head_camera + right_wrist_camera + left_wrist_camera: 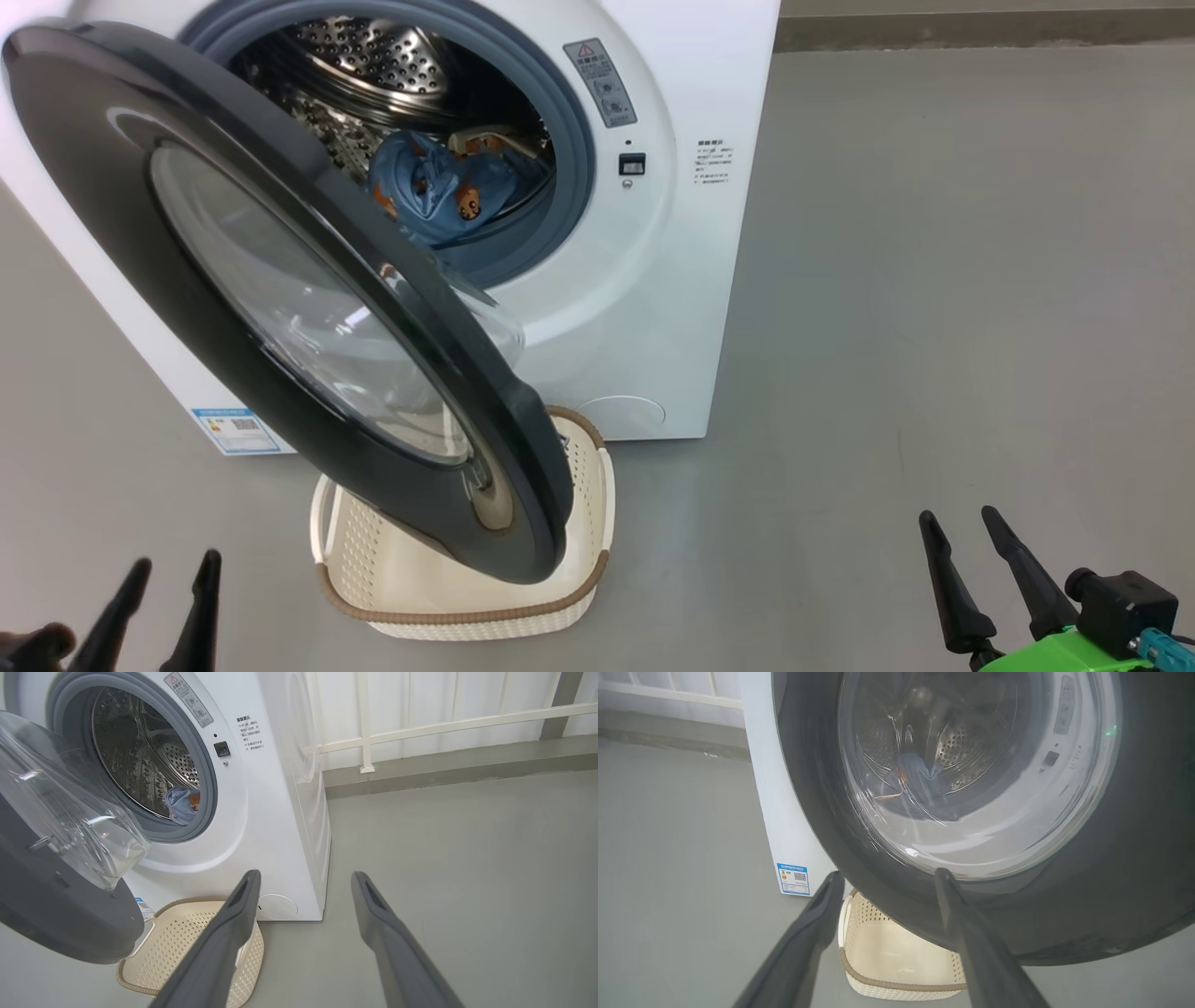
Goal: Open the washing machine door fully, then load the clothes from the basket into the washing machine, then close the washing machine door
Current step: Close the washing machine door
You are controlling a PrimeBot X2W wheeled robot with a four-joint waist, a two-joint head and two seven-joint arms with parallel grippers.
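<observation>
Lower left, the left claw [175,560] hangs with its two dark fingers spread apart, nothing between them, and it is not touching the door. Next along, the washing machine door [299,299] stands swung out from the machine's front, black rim toward us, with its lower edge over the basket [373,551]. That basket sits on the grey floor [934,327], close to the foot of the washing machine [672,280]. Past the door's edge, the clothes [439,187] lie bunched low in the steel drum [373,56], blue fabric with orange prints on top. Far right, the right claw [956,513] is spread wide too, gripping nothing, well apart from the machine.
</observation>
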